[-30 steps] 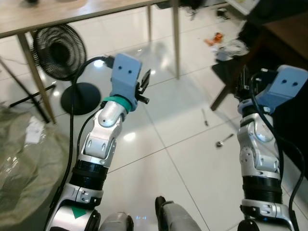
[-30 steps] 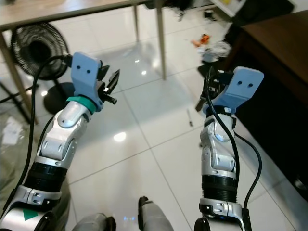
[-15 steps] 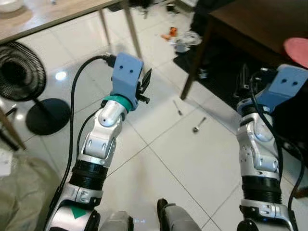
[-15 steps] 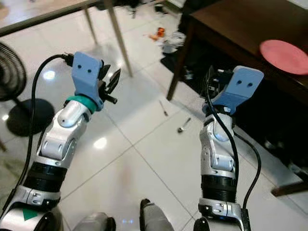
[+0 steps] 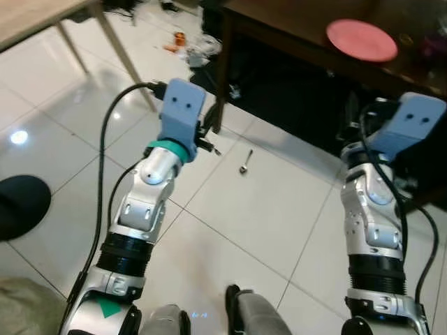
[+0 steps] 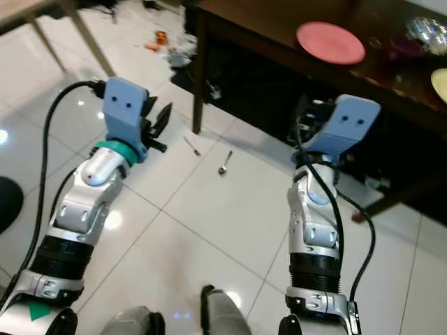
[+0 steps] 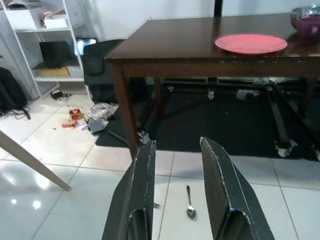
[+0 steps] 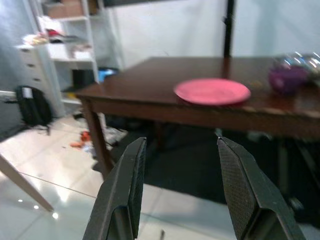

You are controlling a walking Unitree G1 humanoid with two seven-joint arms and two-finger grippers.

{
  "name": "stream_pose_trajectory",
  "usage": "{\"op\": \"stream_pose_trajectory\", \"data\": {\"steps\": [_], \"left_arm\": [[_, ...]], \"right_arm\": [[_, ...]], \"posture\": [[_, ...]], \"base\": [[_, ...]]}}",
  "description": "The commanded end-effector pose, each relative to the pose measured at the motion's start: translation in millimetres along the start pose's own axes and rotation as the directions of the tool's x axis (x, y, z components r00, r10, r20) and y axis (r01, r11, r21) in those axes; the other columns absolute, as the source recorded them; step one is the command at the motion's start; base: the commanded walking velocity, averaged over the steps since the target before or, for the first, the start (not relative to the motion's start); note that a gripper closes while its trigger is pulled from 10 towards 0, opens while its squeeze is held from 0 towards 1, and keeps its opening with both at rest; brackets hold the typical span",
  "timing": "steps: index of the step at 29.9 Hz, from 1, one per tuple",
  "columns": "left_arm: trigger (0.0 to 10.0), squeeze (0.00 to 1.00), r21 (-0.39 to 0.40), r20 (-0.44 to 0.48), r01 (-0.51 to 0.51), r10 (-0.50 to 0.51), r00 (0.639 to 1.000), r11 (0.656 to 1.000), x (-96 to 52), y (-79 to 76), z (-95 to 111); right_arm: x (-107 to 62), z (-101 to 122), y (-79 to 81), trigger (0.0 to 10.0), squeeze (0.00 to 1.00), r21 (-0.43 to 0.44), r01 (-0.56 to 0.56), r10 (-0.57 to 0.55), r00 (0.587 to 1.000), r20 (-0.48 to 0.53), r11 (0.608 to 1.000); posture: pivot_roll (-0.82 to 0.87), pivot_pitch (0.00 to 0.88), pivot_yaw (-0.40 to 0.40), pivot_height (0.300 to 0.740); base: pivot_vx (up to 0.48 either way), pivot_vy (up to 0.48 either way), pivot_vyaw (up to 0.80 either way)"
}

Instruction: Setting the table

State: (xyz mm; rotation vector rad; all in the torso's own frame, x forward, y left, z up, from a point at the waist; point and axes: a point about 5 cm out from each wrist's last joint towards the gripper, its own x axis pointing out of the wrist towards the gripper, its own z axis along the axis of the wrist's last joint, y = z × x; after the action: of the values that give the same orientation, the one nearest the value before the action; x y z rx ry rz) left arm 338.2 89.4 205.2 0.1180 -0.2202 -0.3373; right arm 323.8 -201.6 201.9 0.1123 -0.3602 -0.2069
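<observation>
A pink plate (image 6: 330,42) lies on the dark wooden table (image 6: 251,31) ahead to the right, with a purple bowl (image 8: 286,79) and a glass bowl (image 6: 424,29) further along it. On the white floor by the table's near leg lie a spoon (image 6: 224,163) and a second small utensil (image 6: 191,146). My left gripper (image 7: 178,144) is raised and open, holding nothing, pointing over the spoon (image 7: 190,205) toward the table. My right gripper (image 8: 182,142) is also open and holds nothing, facing the pink plate (image 8: 212,91) from short of the table's edge.
A light table leg (image 5: 129,59) stands at the upper left, and a black fan base (image 5: 21,199) sits at the left edge. Litter (image 6: 164,42) lies on the floor near the dark table's corner. A yellow plate (image 6: 440,80) is at the table's right. White shelves (image 7: 45,45) stand behind.
The camera has swung to the right, bringing the dark table and pink plate into view and the fan mostly out. Both arms keep the same raised pose with open fingers.
</observation>
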Motion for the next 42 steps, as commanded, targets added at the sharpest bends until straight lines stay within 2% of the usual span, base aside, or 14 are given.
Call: {"op": "stream_pose_trajectory", "data": {"steps": [1, 30, 33, 34, 42], "left_arm": [[10.0, 0.00, 0.007, -0.002, 0.014, -0.014, 1.000, 1.000, -0.3, -5.3, 0.2], [10.0, 0.00, 0.017, -0.003, 0.005, -0.005, 1.000, 1.000, 0.5, -2.8, 0.5], [10.0, 0.00, 0.020, -0.002, 0.004, -0.004, 1.000, 1.000, 0.5, -2.6, 0.6], [10.0, 0.00, 0.043, -0.012, 0.000, 0.001, 1.000, 0.999, 0.7, -2.0, -0.8], [10.0, 0.00, 0.052, -0.005, -0.023, 0.024, 1.000, 0.998, 2.5, 1.1, -0.2]], "right_arm": [[-1.0, -1.0, -5.7, 10.0, 0.00, -0.006, 0.017, -0.017, 1.000, -0.009, 1.000], [-0.8, -1.6, -5.3, 10.0, 0.00, -0.005, 0.025, -0.025, 1.000, -0.011, 1.000], [-0.7, -1.7, -5.9, 10.0, 0.00, -0.007, 0.030, -0.030, 0.999, -0.011, 1.000], [-0.7, -1.6, -6.1, 10.0, 0.00, -0.010, 0.031, -0.031, 0.999, -0.010, 0.999], [-1.4, -1.1, -4.3, 10.0, 0.00, -0.010, 0.022, -0.022, 1.000, -0.004, 1.000]], "posture": [[0.13, 0.113, 0.037, 0.740], [0.14, 0.114, 0.041, 0.740], [0.14, 0.114, 0.041, 0.740], [0.14, 0.114, 0.042, 0.740], [0.12, 0.112, 0.034, 0.740]], "base": [[0.000, 0.000, -0.80], [0.000, 0.000, -0.80], [0.000, 0.000, -0.57], [0.000, 0.000, 0.00], [0.480, 0.000, 0.00]]}}
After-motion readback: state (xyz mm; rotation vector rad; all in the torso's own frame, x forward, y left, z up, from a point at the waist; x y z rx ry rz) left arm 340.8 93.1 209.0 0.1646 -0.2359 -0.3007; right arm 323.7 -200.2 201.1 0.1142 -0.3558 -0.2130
